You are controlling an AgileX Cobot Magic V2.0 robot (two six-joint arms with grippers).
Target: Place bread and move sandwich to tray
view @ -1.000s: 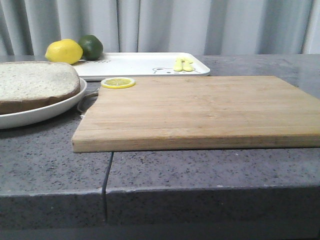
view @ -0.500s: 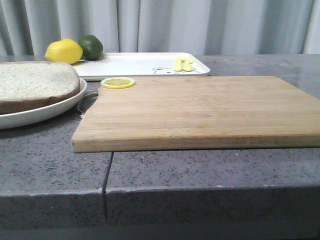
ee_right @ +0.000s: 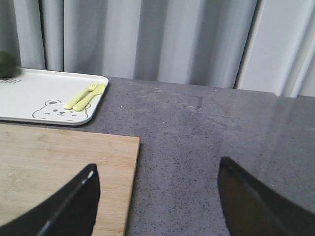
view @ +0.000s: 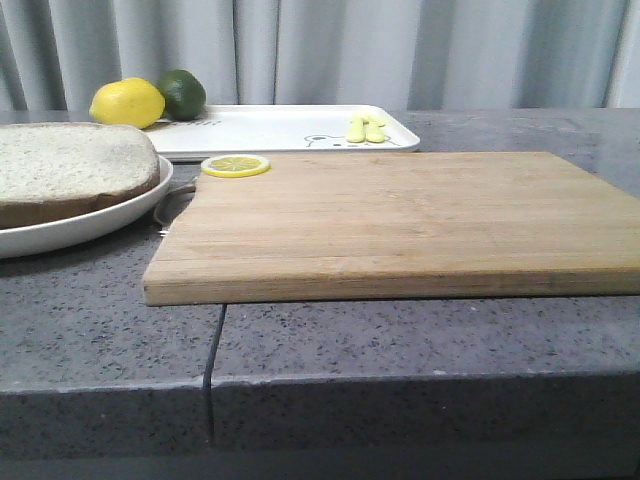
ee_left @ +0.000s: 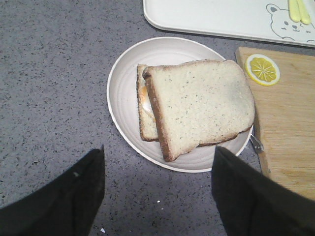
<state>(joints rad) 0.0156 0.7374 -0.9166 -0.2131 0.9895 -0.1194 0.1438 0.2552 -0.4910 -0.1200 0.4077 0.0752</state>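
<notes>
The bread (ee_left: 202, 105), a thick slice with a brown crust, lies askew on a thinner slice (ee_left: 146, 123), with fried egg (ee_left: 144, 101) showing between them. Together they make the sandwich on a round white plate (ee_left: 123, 93). In the front view the bread (view: 70, 165) and plate (view: 90, 225) sit at the left edge. The white tray (view: 290, 128) with its bear print (ee_left: 288, 27) lies behind. My left gripper (ee_left: 160, 151) hangs open above the counter just beside the plate, holding nothing. My right gripper (ee_right: 157, 164) is open over the counter by the board's right edge.
A wooden cutting board (view: 400, 220) fills the middle, with a lemon slice (view: 236, 165) on its back left corner. A lemon (view: 127, 102) and a lime (view: 182, 92) sit at the tray's far left. A yellow fork and spoon (ee_right: 86, 96) lie on the tray's right end.
</notes>
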